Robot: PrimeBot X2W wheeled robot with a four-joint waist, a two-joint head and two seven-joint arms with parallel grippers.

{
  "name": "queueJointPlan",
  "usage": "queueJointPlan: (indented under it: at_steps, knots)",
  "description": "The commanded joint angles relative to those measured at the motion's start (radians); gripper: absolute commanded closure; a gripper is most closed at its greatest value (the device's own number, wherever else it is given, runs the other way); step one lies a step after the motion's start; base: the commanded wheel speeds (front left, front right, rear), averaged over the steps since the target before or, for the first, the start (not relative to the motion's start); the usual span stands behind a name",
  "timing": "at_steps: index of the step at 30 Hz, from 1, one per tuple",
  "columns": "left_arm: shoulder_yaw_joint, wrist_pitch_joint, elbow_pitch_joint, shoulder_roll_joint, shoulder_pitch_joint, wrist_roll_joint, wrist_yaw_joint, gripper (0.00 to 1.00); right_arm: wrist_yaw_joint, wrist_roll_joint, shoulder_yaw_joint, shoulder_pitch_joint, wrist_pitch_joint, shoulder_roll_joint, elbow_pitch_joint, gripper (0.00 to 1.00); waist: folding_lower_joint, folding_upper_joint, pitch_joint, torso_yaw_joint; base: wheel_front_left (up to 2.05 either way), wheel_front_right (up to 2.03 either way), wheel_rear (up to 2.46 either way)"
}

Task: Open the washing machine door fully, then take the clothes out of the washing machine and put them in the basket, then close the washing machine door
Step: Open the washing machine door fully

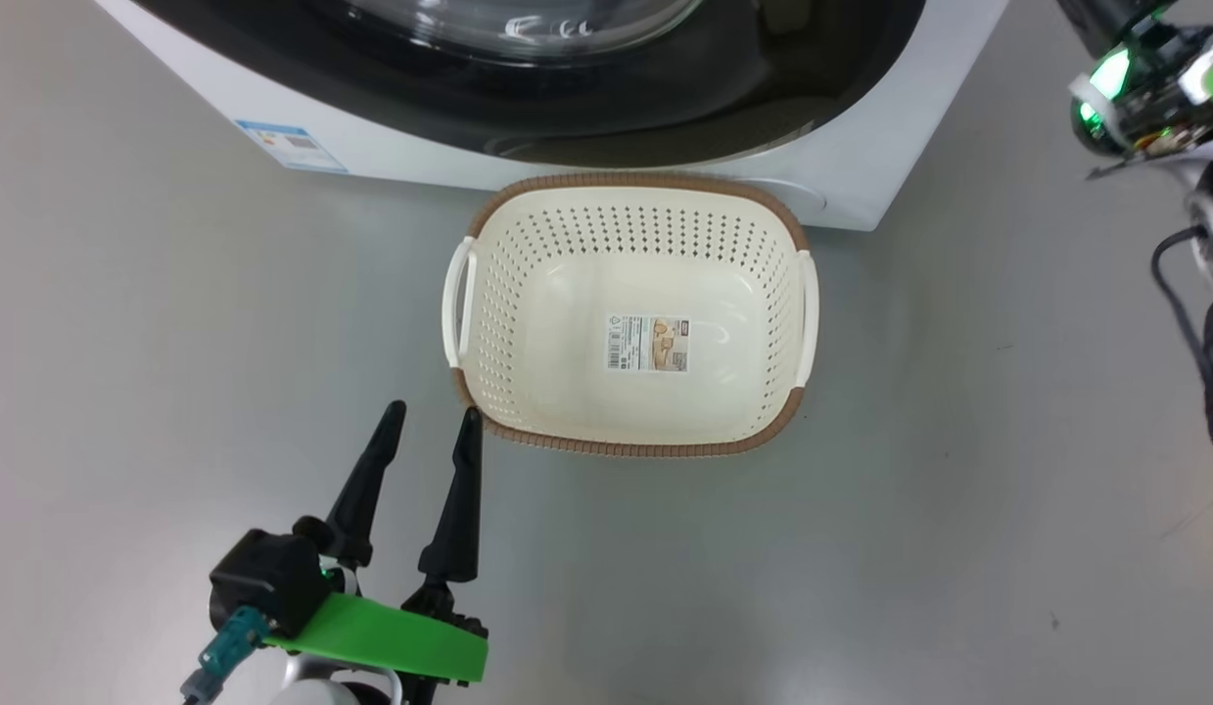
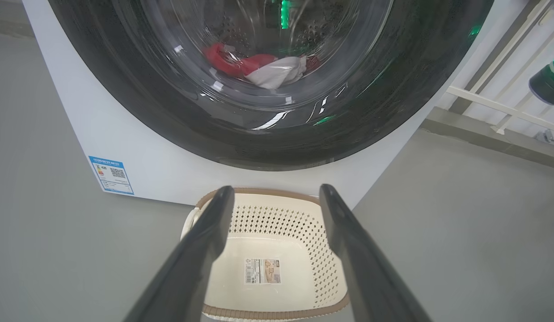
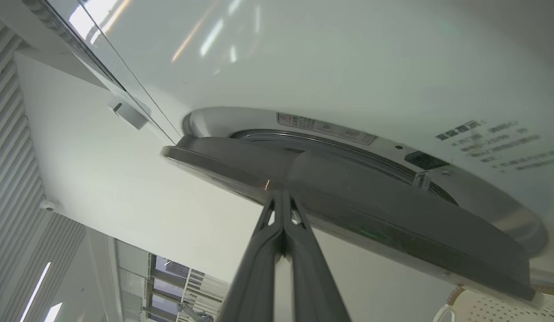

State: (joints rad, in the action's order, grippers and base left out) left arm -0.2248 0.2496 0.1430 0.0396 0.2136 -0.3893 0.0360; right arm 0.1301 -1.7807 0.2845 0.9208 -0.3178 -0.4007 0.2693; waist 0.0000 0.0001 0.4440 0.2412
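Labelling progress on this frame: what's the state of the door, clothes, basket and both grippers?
washing machine door: ajar, not fully open
clothes: inside the drum, behind the door glass
basket: upright on the floor, empty
left gripper: open, holding nothing, by the basket's corner
right gripper: shut, tips at the door's edge

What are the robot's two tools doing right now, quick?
Left tool: open, holding nothing.
Right tool: closed, nothing between its fingers, tips at the edge of the washing machine door.
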Motion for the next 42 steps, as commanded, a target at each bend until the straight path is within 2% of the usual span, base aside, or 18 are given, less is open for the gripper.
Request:
queueJointPlan:
  at_steps: [1, 8, 13, 29, 42]
  knots:
    - [0.028, 0.012, -0.024, 0.011, 0.018, -0.006, 0.002, 0.0, 0.001, -0.02, -0.014, 0.023, -0.034, 0.005, -0.008, 1.0, 0.0, -0.0001, 0.019, 0.011, 0.0, 0.0, 0.0]
    - [0.019, 0.012, -0.028, 0.011, 0.041, -0.018, 0.004, 0.0, 0.001, -0.06, -0.043, 0.099, -0.168, 0.008, 0.063, 1.0, 0.0, -0.0001, 0.061, 0.028, 0.0, 0.0, 0.0]
    - [0.006, 0.012, -0.031, 0.011, 0.062, -0.031, 0.005, 0.0, 0.001, -0.063, -0.063, 0.161, -0.219, 0.017, 0.12, 1.0, 0.0, -0.0001, 0.091, 0.044, 0.0, 0.0, 0.0]
    - [-0.001, 0.012, -0.037, 0.011, 0.084, -0.051, -0.001, 0.0, 0.001, 0.003, -0.069, 0.222, -0.273, 0.046, 0.188, 1.0, 0.0, -0.0001, 0.127, 0.062, 0.0, 0.0, 0.0]
    - [0.003, 0.012, -0.03, 0.011, 0.079, -0.045, 0.0, 0.0, 0.001, 0.035, -0.076, 0.13, -0.325, 0.084, 0.162, 1.0, 0.0, -0.0001, 0.08, 0.05, 0.0, 0.0, 0.0]
